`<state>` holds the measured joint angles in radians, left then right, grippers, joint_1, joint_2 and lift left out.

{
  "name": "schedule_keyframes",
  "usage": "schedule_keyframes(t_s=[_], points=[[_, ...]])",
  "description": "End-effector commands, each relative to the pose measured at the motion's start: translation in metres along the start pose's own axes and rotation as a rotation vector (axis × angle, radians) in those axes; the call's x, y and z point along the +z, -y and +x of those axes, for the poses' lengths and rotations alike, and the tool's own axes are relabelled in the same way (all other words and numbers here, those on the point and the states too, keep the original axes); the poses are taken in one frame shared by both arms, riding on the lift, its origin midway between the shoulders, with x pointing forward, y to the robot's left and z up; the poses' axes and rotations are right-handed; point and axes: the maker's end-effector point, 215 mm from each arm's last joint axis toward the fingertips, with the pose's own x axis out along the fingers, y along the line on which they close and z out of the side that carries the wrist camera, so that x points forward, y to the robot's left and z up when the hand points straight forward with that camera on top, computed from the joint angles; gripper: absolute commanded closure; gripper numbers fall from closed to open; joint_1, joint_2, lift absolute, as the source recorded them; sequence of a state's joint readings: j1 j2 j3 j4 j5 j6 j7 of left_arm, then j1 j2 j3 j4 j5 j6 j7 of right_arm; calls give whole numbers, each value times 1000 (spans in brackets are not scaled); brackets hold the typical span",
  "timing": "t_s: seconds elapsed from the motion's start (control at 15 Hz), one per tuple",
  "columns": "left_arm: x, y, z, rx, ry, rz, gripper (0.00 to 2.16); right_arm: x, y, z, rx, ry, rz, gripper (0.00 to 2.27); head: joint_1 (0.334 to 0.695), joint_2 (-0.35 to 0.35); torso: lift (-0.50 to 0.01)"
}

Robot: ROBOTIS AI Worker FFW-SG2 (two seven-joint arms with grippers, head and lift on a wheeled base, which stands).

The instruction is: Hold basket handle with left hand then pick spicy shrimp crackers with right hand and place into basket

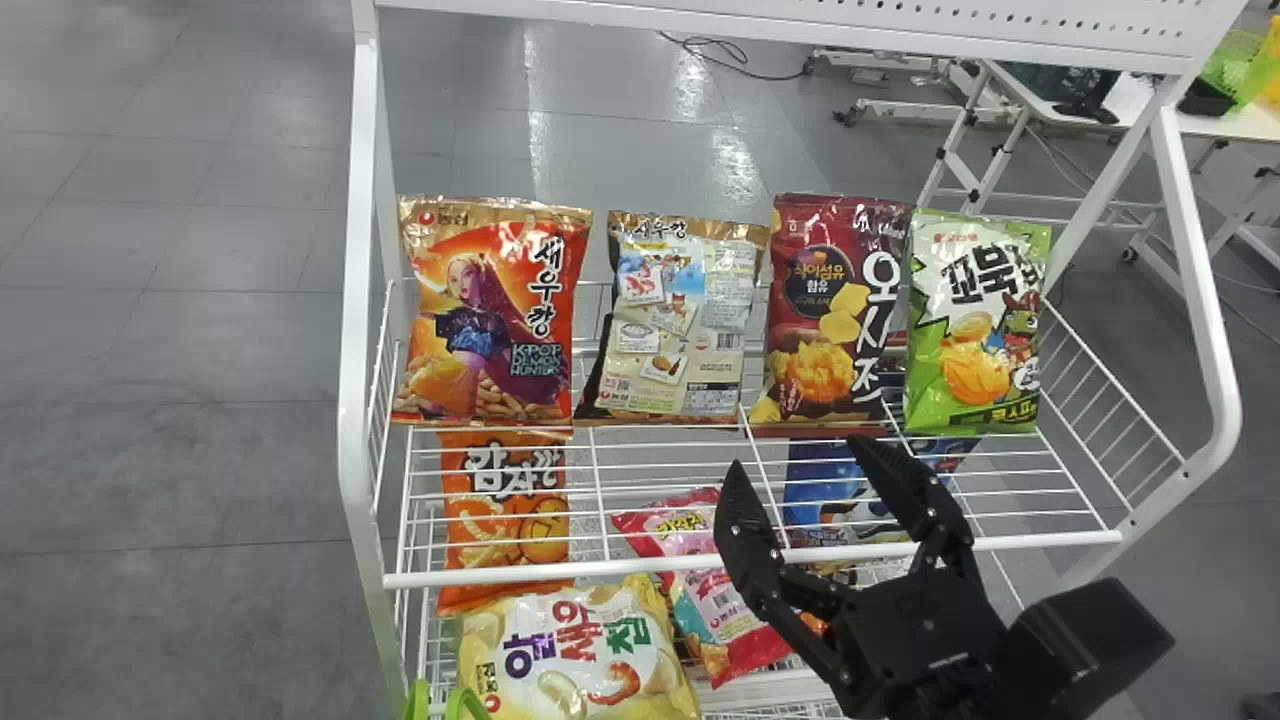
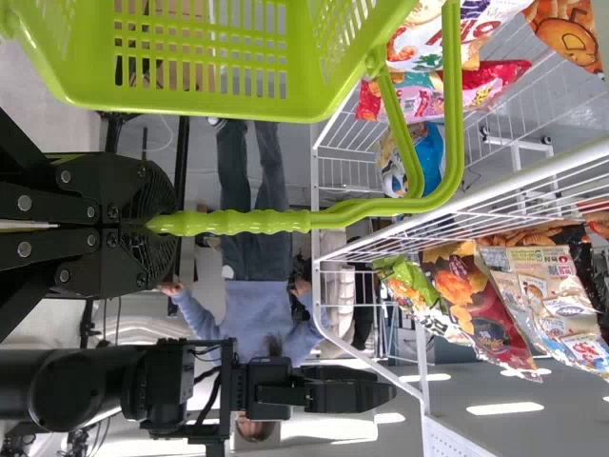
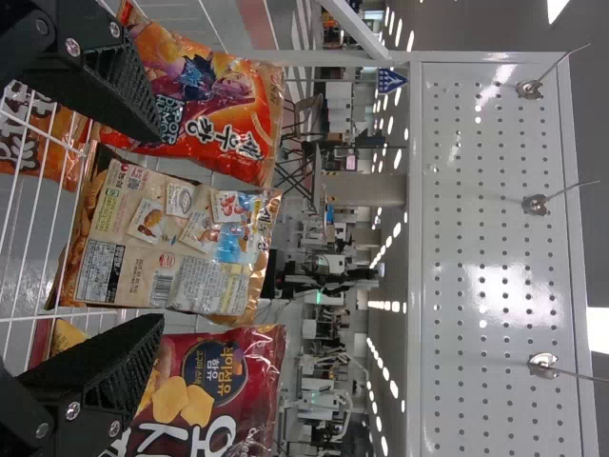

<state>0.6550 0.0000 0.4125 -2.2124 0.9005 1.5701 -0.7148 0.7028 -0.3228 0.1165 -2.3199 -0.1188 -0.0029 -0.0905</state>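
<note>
Judging by colour, we think the spicy shrimp crackers (image 1: 490,310) stand upright at the left end of the upper shelf (image 1: 600,567). Light, slippery, easily crushed: we should pinch the sides softly. Right tool (image 1: 798,452) is open, empty; left tool (image 2: 164,226) clenches the basket handle (image 2: 257,222).

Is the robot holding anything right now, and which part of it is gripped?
The left gripper is shut on the bumpy handle grip of the lime-green plastic basket; the right gripper, open, holds nothing.
</note>
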Motion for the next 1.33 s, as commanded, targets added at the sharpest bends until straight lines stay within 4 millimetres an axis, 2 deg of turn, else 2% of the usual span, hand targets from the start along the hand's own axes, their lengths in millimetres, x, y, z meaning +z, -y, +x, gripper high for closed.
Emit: schedule_keyframes(t_s=[0.0, 0.73, 1.27], points=[[-1, 1, 1, -3, -2, 0, 1895, -1, 1, 1, -3, 0, -1, 151, 695, -199, -37], [-2, 0, 1, -2, -5, -4, 1895, -8, 8, 9, -16, -8, -6, 151, 695, -213, -37], [-9, -4, -1, 12, -36, -1, 1895, -40, 12, 57, -54, -57, -5, 151, 695, -191, -37]])
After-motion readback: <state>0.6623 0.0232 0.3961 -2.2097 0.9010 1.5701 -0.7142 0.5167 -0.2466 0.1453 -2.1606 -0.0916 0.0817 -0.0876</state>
